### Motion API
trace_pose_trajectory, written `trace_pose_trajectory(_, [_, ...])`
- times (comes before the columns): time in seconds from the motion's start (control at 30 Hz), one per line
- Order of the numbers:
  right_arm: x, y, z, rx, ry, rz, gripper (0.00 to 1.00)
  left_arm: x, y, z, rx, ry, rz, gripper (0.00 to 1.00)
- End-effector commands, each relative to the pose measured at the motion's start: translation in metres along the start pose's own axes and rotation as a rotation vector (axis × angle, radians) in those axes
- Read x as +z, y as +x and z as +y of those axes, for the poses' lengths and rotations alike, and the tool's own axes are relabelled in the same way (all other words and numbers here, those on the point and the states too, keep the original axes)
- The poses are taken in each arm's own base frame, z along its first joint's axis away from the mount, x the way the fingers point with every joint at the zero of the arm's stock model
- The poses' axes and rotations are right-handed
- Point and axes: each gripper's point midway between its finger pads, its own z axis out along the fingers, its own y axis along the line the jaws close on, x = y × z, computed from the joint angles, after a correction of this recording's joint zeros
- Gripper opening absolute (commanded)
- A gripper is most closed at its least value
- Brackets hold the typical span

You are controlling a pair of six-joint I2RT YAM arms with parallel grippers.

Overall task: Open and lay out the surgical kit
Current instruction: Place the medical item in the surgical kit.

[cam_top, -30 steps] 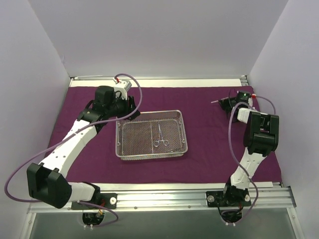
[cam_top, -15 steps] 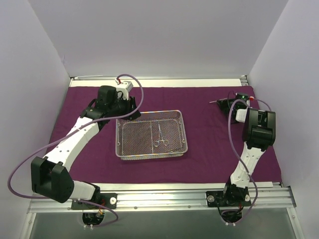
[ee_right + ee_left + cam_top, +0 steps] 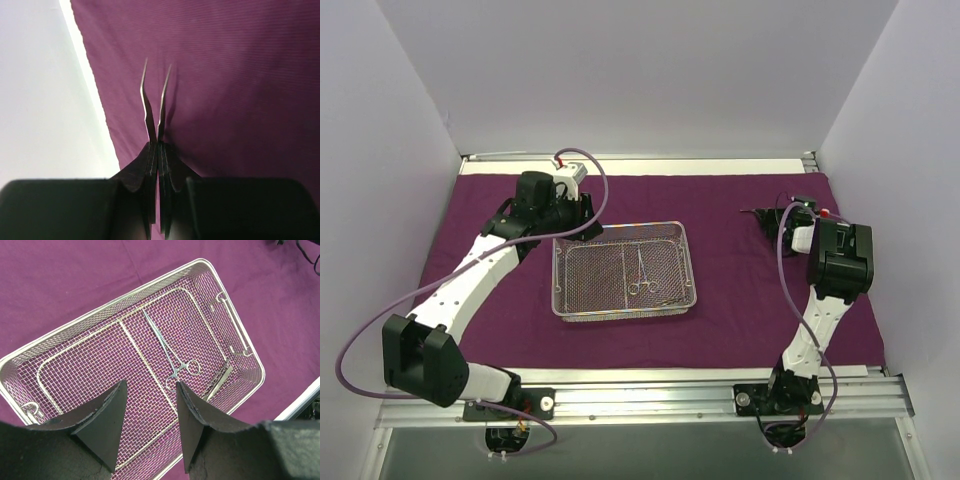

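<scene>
The dark purple cloth (image 3: 740, 290) lies spread flat over the table. The silver wire-mesh tray (image 3: 625, 228) sits on it left of centre. Scissor-like forceps (image 3: 640, 273) lie inside the tray, with a second thin instrument (image 3: 666, 298) near its front right. My left gripper (image 3: 575, 224) is open and empty, hovering above the tray's far left corner. In the left wrist view its fingertips (image 3: 112, 412) frame the tray (image 3: 125, 297), the forceps (image 3: 172, 352) and the second instrument (image 3: 220, 382). My right gripper (image 3: 775, 217) is shut on a thin two-pronged metal instrument (image 3: 150, 105) over the cloth (image 3: 240, 75) at the far right.
White walls close in the table on the left, back and right. A pale strip of bare table (image 3: 87, 75) runs along the cloth's far edge. The metal rail (image 3: 650, 395) with both arm bases lies at the near edge.
My right gripper has moved slightly nearer and lower with the thin instrument still in it. My left gripper shifted a little right early on and has since held still.
</scene>
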Motion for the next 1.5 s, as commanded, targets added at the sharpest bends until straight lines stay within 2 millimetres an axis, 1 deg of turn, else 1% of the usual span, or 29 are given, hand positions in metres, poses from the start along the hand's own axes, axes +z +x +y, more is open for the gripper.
trace_pose_trajectory(0.0, [-0.005, -0.012, 0.011, 0.033, -0.024, -0.054, 0.00, -0.006, -0.022, -0.009, 0.009, 0.031, -0.054, 0.53])
trace_pose_trajectory(0.17, [-0.006, -0.013, 0.007, 0.037, -0.002, -0.065, 0.00, -0.006, -0.022, -0.009, 0.008, 0.031, -0.054, 0.53])
trace_pose_trajectory(0.3, [-0.007, -0.013, 0.007, 0.025, 0.004, -0.067, 0.04, -0.006, -0.020, -0.009, 0.007, 0.032, -0.053, 0.53])
trace_pose_trajectory(0.57, [-0.011, -0.012, 0.014, -0.016, 0.005, -0.061, 0.18, -0.005, -0.019, -0.009, 0.005, 0.035, -0.053, 0.53])
trace_pose_trajectory(0.6, [-0.014, -0.012, 0.014, -0.025, 0.013, -0.060, 0.21, -0.005, -0.019, -0.008, 0.004, 0.035, -0.052, 0.53])
trace_pose_trajectory(0.67, [-0.016, -0.012, 0.017, -0.036, 0.011, -0.060, 0.24, -0.005, -0.018, -0.008, 0.003, 0.035, -0.051, 0.52])
trace_pose_trajectory(0.7, [-0.019, -0.012, 0.023, -0.044, -0.002, -0.061, 0.25, -0.006, -0.018, -0.009, 0.004, 0.037, -0.051, 0.53])
trace_pose_trajectory(0.8, [-0.027, -0.010, 0.030, -0.066, -0.007, -0.053, 0.27, -0.006, -0.017, -0.008, 0.004, 0.035, -0.052, 0.53])
trace_pose_trajectory(0.9, [-0.035, -0.008, 0.039, -0.092, -0.009, -0.048, 0.28, -0.006, -0.016, -0.009, 0.002, 0.040, -0.051, 0.53])
trace_pose_trajectory(0.93, [-0.038, -0.008, 0.039, -0.099, -0.003, -0.047, 0.29, -0.006, -0.016, -0.009, 0.002, 0.040, -0.051, 0.53])
trace_pose_trajectory(0.97, [-0.041, -0.007, 0.050, -0.148, -0.017, -0.045, 0.29, -0.006, -0.017, -0.009, 0.003, 0.040, -0.052, 0.53])
trace_pose_trajectory(1.0, [-0.046, 0.005, 0.047, -0.198, 0.031, -0.016, 0.29, -0.006, -0.017, -0.009, 0.003, 0.040, -0.052, 0.53])
trace_pose_trajectory(1.03, [-0.048, 0.014, 0.052, -0.267, 0.050, 0.009, 0.29, -0.006, -0.016, -0.008, 0.004, 0.037, -0.051, 0.52])
trace_pose_trajectory(1.07, [-0.053, 0.019, 0.088, -0.448, 0.003, 0.011, 0.29, -0.006, -0.015, -0.006, 0.003, 0.030, -0.048, 0.53])
trace_pose_trajectory(1.1, [-0.059, 0.050, 0.073, -0.556, 0.105, 0.094, 0.28, -0.006, -0.014, -0.006, 0.003, 0.030, -0.045, 0.53])
trace_pose_trajectory(1.13, [-0.066, 0.062, 0.080, -0.654, 0.126, 0.117, 0.28, -0.006, -0.010, -0.003, -0.001, 0.025, -0.035, 0.52])
trace_pose_trajectory(1.17, [-0.072, 0.070, 0.088, -0.752, 0.138, 0.118, 0.28, -0.005, -0.007, -0.002, -0.004, 0.023, -0.026, 0.53])
trace_pose_trajectory(1.2, [-0.088, 0.076, 0.102, -0.882, 0.146, 0.136, 0.28, -0.005, -0.005, 0.000, -0.006, 0.022, -0.018, 0.53])
trace_pose_trajectory(1.23, [-0.098, 0.104, 0.107, -0.972, 0.133, 0.174, 0.28, -0.004, 0.001, 0.003, -0.013, 0.021, 0.000, 0.53])
trace_pose_trajectory(1.27, [-0.107, 0.115, 0.113, -1.034, 0.115, 0.192, 0.28, -0.003, 0.005, 0.003, -0.018, 0.026, 0.015, 0.53])
trace_pose_trajectory(1.3, [-0.123, 0.126, 0.125, -1.132, 0.074, 0.221, 0.29, -0.002, 0.009, 0.005, -0.026, 0.032, 0.030, 0.53])
trace_pose_trajectory(1.33, [-0.134, 0.150, 0.127, -1.199, 0.039, 0.263, 0.31, -0.002, 0.014, 0.005, -0.029, 0.038, 0.049, 0.53])
trace_pose_trajectory(1.37, [-0.143, 0.162, 0.131, -1.251, 0.011, 0.290, 0.31, -0.001, 0.018, 0.005, -0.033, 0.046, 0.063, 0.53])
trace_pose_trajectory(1.4, [-0.157, 0.180, 0.131, -1.343, -0.047, 0.365, 0.35, 0.000, 0.022, 0.006, -0.037, 0.048, 0.078, 0.53])
trace_pose_trajectory(1.43, [-0.167, 0.195, 0.135, -1.395, -0.099, 0.411, 0.36, -0.001, 0.027, 0.008, -0.043, 0.045, 0.095, 0.53])
trace_pose_trajectory(1.47, [-0.178, 0.218, 0.131, -1.464, -0.142, 0.468, 0.37, 0.000, 0.030, 0.008, -0.047, 0.045, 0.106, 0.53])
